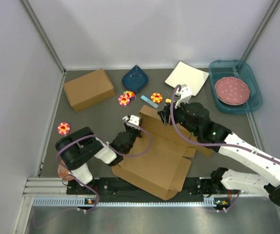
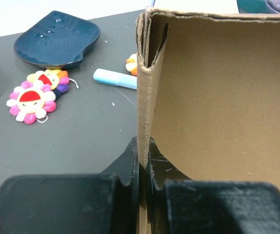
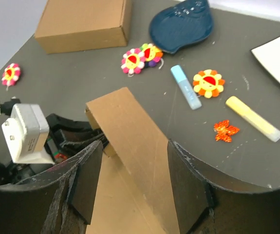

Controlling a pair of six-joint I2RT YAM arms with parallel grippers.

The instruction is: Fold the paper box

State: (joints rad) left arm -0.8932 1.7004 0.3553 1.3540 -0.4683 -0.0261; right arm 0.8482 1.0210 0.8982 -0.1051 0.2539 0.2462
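The paper box (image 1: 154,163) is a brown cardboard cut-out lying at the near middle of the table, with its far and left walls raised. My left gripper (image 1: 131,127) is shut on the left wall's edge; in the left wrist view (image 2: 143,155) both fingers pinch the upright cardboard (image 2: 217,97). My right gripper (image 1: 171,114) is open over the far wall. In the right wrist view (image 3: 135,148) its fingers stand on either side of the tilted far flap (image 3: 130,124) without touching it.
A deeper brown box (image 1: 88,89) stands at the back left. A dark blue dish (image 1: 135,78), a white sheet (image 1: 187,75), flower toys (image 1: 125,99) and a blue marker (image 1: 148,101) lie behind the paper box. A teal bin (image 1: 227,64) holds a pink plate (image 1: 232,90) at the back right.
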